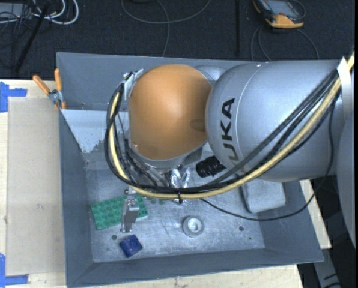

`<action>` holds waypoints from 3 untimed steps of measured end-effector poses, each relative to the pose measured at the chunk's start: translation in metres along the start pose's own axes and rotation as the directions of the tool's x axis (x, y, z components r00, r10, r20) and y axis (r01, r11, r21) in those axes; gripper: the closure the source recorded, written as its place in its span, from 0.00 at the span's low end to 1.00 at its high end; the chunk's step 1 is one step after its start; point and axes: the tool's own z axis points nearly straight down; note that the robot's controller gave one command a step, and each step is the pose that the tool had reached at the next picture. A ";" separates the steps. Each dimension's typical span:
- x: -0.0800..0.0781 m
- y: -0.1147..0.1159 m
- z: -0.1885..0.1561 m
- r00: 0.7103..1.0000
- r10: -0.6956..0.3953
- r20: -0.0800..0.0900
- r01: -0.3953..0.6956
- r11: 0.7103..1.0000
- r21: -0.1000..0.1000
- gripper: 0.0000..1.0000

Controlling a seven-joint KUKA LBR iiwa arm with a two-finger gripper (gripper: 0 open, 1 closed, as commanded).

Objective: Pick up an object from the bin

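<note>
My gripper [129, 219] reaches down under the orange-covered wrist to the bin's front left floor. It stands on or just over the right part of a flat green studded plate [110, 212]. A small dark blue block [131, 245] lies just in front of the gripper, near the front wall. A round silver cap [193, 225] rests on the floor to the gripper's right.
A grey rectangular block [263, 196] lies at the bin's right side, partly under the arm. The arm and its cables cover the bin's middle and back. The left wall slopes down close to the green plate.
</note>
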 end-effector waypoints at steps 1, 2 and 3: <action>-0.019 -0.017 0.160 0.998 -0.055 0.000 0.055 0.998 0.002 0.00; -0.021 -0.017 0.155 0.999 -0.052 0.007 0.052 0.999 -0.002 1.00; -0.016 -0.024 0.000 0.998 -0.062 0.018 0.062 0.998 -0.004 1.00</action>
